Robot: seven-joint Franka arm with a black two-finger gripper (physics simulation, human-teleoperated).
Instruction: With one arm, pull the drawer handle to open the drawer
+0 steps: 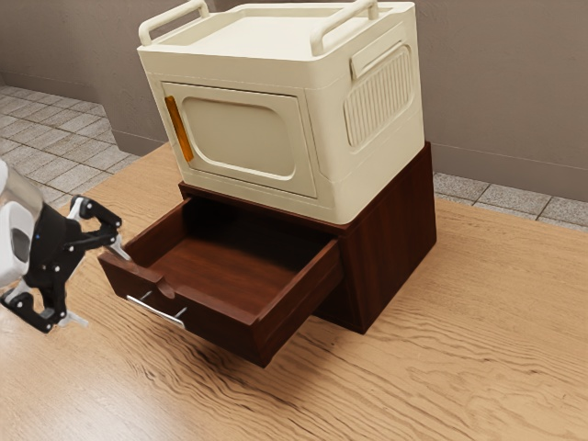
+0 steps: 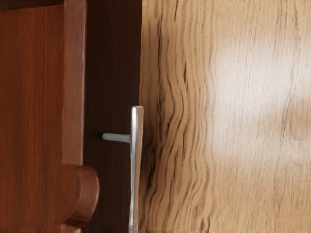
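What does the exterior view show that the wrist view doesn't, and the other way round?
Exterior view: a cream cabinet with an orange handle, and my open hand.
Wrist view: the short post behind the silver handle, close up.
Both: the silver handle, the pulled-out drawer, its rim's notch and the wooden table.

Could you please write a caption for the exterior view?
Open gripper near the handle of a pulled-out drawer, its cabinet under a cream box.

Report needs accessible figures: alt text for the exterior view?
A dark-brown wooden drawer stands open below a cream boxy cabinet. At the exterior view's left, a black two-finger gripper is open, clear of the drawer's thin silver bar handle.
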